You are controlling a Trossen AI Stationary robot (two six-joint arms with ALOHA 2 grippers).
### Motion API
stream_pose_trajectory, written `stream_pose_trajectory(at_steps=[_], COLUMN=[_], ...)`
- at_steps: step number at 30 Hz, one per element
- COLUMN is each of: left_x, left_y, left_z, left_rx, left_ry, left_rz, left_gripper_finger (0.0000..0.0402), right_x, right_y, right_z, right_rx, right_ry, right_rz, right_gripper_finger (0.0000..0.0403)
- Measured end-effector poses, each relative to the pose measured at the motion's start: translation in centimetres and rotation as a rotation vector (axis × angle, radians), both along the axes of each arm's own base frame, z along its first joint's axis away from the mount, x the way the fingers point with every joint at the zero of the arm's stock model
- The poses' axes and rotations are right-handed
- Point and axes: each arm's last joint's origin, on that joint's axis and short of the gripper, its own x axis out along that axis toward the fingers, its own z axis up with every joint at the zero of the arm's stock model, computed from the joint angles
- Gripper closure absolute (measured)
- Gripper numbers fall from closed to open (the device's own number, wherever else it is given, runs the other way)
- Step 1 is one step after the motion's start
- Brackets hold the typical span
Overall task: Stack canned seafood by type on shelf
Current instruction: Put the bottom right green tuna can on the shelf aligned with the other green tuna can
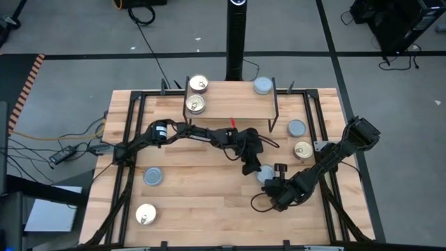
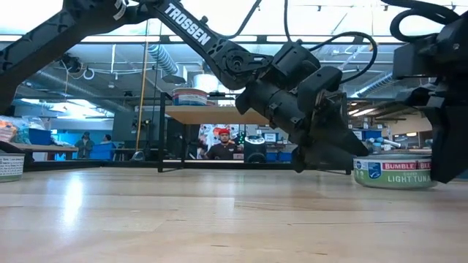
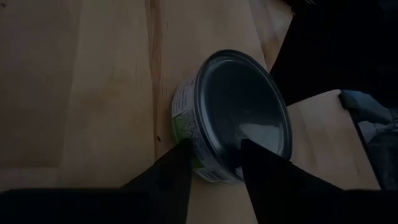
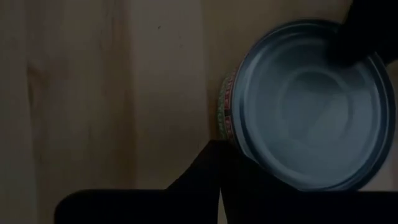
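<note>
Nearest in the low view: bare bench (image 2: 219, 219), then a blue-grey-lid tin (image 2: 393, 172) labelled light tuna sitting flat on it, w/ both arms crowded round it. Left gripper (image 1: 249, 167) is down just beside that tin (image 1: 265, 174); wrist view shows its fingers (image 3: 168, 177) part-spread, straddling the rim, but can't tell if they actually bite yet. Right gripper (image 1: 276, 187) sits just the other side of the same tin, fingers pressed together, holding nothing; its wrist cam sees the lid (image 4: 311, 106) right ahead. Step in hand, I'd judge: left arm picking this tin for the blue-grey pile. Next move needs a firm pinch, right arm backing off so they don't clash, then lift and carry far past the gripper to the shelf (image 1: 230, 103), where one blue-grey tin (image 1: 263, 85) and two gold-lid tins (image 1: 198, 84) (image 1: 195, 104) already sit. Four others are loose on the bench.
</note>
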Motion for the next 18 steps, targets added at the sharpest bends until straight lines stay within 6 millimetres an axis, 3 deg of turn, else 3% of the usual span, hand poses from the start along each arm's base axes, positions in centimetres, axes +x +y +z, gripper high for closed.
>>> stream_pose_trajectory(at_steps=[8, 18], left_x=[-0.1, -0.3], left_y=[1.1, 1.3], left_z=[1.3, 2.2], left_rx=[-0.03, -0.116], left_ry=[-0.037, -0.069], left_rz=[-0.019, -0.126], left_gripper_finger=[0.0307, 0.0312], right_x=[-0.1, -0.3], right_y=[-0.1, -0.3], right_z=[0.0, -0.1], right_rx=[-0.019, -0.029], right_ry=[0.002, 0.038], right_rz=[-0.002, -0.002], right_gripper_finger=[0.0391, 0.0389])
